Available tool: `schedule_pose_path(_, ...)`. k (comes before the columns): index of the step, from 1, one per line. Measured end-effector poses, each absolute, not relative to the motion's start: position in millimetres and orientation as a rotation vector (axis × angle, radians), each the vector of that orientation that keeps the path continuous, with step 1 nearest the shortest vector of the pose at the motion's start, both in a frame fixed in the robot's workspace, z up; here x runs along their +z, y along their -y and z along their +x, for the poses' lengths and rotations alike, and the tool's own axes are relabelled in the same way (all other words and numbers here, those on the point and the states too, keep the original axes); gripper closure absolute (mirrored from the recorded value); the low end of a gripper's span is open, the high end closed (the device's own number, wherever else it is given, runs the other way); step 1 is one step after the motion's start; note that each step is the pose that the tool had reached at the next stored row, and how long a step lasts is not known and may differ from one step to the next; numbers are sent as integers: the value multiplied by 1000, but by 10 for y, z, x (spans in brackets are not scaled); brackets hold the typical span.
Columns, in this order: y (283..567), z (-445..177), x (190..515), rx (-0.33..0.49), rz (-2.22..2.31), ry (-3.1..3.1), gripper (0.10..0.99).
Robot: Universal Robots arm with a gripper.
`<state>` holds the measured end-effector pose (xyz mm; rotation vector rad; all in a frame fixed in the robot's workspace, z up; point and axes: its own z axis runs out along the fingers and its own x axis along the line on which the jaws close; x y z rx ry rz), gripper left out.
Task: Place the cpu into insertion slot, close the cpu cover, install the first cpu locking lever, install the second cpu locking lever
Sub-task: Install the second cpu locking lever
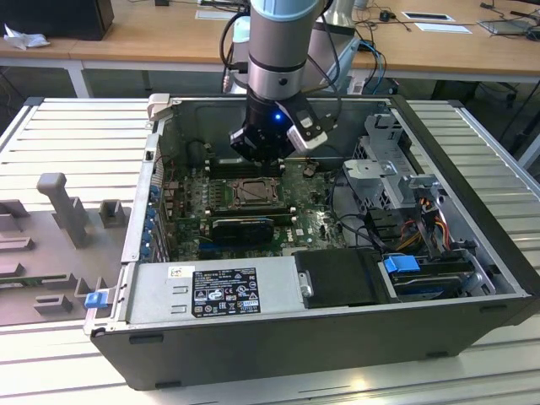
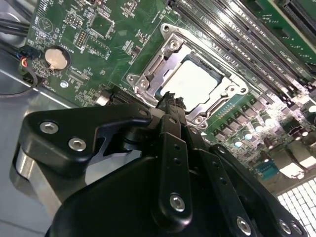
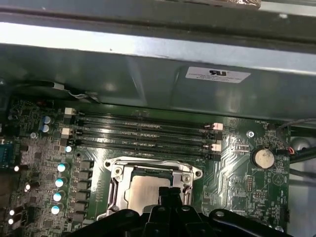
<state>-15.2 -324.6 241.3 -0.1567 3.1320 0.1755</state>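
Already the cpu lies flat in the insertion slot, with the cpu cover framing it. The end effector hovers just above the cover's edge, fingers pinched narrow, holding nothing. Thin, stiff, smooth silver metal; the chip is light and fragile, best handled by its edges.

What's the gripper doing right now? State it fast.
Gripper: shut, fingertips together and holding nothing, poised just above the cpu, which sits in its socket under the metal cover.
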Motion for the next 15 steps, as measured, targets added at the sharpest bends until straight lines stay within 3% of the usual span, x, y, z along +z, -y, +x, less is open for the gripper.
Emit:
schedule_pose_path(8, 3309, -159, 2441, 174, -154, -3132, 980)
schedule_pose_path(15, 3582, -159, 2370, 175, -154, -3133, 980)
